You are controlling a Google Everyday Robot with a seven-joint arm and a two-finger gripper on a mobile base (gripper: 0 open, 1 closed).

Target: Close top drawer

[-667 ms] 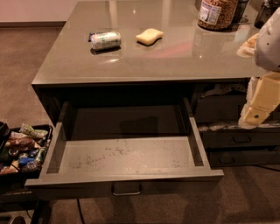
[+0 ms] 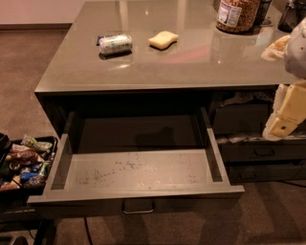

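The top drawer (image 2: pixel 138 174) is pulled far out from under the grey counter (image 2: pixel 158 67). Its floor is pale, scuffed and speckled, and nothing lies in it. Its dark grey front (image 2: pixel 134 203) faces me, with a small metal bail handle (image 2: pixel 138 206) at the centre. My gripper (image 2: pixel 282 127) hangs at the right edge of the view, beside the counter's right end and to the right of the open drawer, not touching it. Its pale yellow-white body shows below the white arm (image 2: pixel 297 48).
On the counter lie a tipped can (image 2: pixel 114 44), a yellow sponge (image 2: pixel 163 39) and a large jar (image 2: pixel 238 14) at the back right. Narrower grey drawers (image 2: pixel 260 153) with papers sticking out sit under the counter's right. A black bin of snack packets (image 2: pixel 24 162) stands at the left. Carpet lies around.
The gripper and arm have shifted slightly; the drawer stays open as before.
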